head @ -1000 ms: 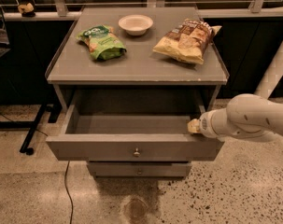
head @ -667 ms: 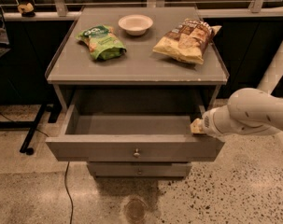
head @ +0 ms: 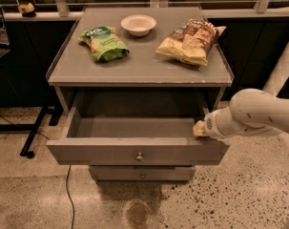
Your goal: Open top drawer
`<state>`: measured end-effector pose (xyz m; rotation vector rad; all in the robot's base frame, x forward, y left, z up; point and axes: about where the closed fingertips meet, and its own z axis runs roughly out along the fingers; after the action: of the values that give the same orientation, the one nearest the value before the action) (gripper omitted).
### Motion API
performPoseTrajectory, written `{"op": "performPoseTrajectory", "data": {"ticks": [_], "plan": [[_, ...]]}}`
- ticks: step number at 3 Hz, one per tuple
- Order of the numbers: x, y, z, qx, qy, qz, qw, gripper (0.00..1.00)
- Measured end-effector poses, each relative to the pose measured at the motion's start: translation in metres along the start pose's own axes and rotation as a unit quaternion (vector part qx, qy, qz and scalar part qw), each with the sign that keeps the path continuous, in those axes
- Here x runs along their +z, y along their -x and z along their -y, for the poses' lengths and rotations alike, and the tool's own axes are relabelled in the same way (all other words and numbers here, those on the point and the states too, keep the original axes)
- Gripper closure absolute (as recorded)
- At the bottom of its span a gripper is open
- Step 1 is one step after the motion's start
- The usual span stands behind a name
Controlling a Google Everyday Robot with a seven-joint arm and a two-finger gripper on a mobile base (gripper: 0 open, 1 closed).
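The top drawer (head: 110, 151) of the grey cabinet stands pulled far out, its grey box interior bare. Its flat front carries one small round metal knob (head: 139, 155) at centre. My gripper (head: 200, 129) sits at the drawer's right end, just over the top edge of the front, at the tip of my white arm (head: 251, 116), which comes in from the right. Only a pale tip of the gripper shows.
On the cabinet top (head: 139, 66) lie a green snack bag (head: 104, 43), a white bowl (head: 138, 25) and a brown-yellow chip bag (head: 189, 39). A narrower lower drawer front (head: 142, 174) is shut. A black cable and stand foot (head: 32, 137) lie on the floor at left.
My arm and gripper have drawn slightly right and back along the drawer's right end. The drawer stays open about as far as before.
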<state>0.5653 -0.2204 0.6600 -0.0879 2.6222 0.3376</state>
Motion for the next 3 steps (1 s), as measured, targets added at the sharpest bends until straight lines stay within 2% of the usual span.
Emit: {"op": "performPoseTrajectory", "data": {"ticks": [1, 3], "plan": [[0.005, -0.009, 0.001, 0.001, -0.007, -0.023, 0.9997, 1.00], [-0.001, -0.026, 0.012, 0.015, -0.016, -0.046, 0.9987, 1.00]]}}
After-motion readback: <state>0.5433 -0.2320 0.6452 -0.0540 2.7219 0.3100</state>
